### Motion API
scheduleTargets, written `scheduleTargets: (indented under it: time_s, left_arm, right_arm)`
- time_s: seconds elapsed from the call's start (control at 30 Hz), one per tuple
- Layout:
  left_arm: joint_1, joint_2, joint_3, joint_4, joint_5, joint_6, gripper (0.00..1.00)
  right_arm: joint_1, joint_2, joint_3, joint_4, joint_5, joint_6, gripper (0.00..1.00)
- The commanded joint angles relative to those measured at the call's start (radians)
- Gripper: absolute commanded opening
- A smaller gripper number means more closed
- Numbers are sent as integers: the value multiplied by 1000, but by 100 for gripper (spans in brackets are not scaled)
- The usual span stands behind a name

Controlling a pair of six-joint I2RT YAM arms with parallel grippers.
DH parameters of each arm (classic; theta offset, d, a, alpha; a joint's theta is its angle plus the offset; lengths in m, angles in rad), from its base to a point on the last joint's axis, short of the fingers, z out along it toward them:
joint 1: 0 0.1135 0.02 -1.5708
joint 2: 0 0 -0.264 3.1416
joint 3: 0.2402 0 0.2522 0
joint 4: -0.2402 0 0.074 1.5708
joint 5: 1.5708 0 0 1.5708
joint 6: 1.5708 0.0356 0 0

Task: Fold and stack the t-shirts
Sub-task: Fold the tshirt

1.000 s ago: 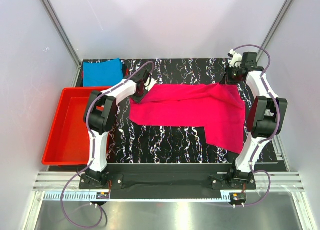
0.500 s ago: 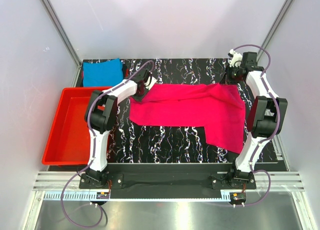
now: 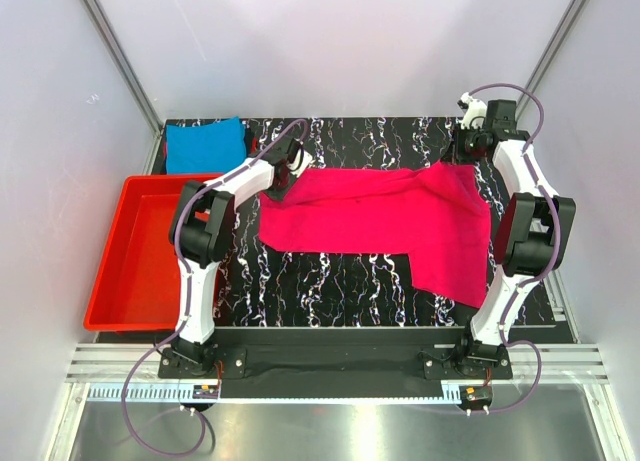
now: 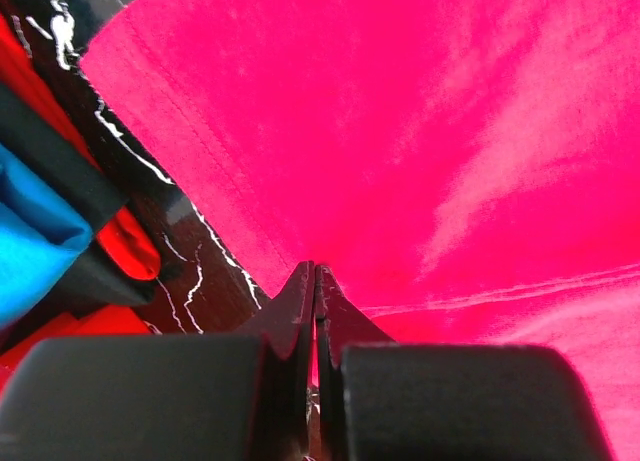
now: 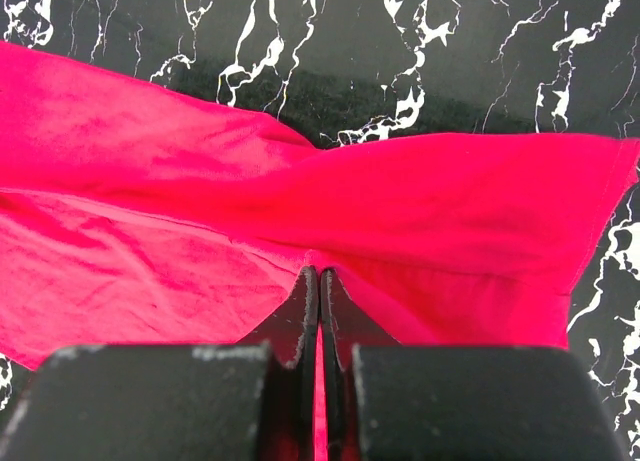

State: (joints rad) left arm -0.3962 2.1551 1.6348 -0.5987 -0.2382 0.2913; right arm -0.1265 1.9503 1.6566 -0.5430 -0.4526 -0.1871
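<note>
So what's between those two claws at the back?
The magenta t-shirt: in the top view it spans from the left gripper to the right gripper, each pinching an edge.

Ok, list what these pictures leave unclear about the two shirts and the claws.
1. Left wrist view: the left claw, shut on the pink shirt, hides how much cloth it pinches.
2. Right wrist view: the same goes for the right claw.
3. Top view: the right arm covers part of the pink shirt's top edge.
4. Left wrist view: the blue shirt is cut off by the frame's left edge, so its folds cannot be judged.
</note>
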Motion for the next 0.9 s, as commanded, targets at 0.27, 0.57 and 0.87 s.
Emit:
scheduleTargets:
  time_s: [0.27,0.57,0.87]
  left_arm:
    - [-29,-110,-88,5,82,-21,31]
    - [-35,-149,-135,30,33,-46,38]
    - [-33,-127,-121,16,-21,-34,38]
  right_arm:
    - [8,-2,34,52,11,-18,0]
    - [8,74,92,141,25,32,0]
    - [8,125,112,166,20,54,0]
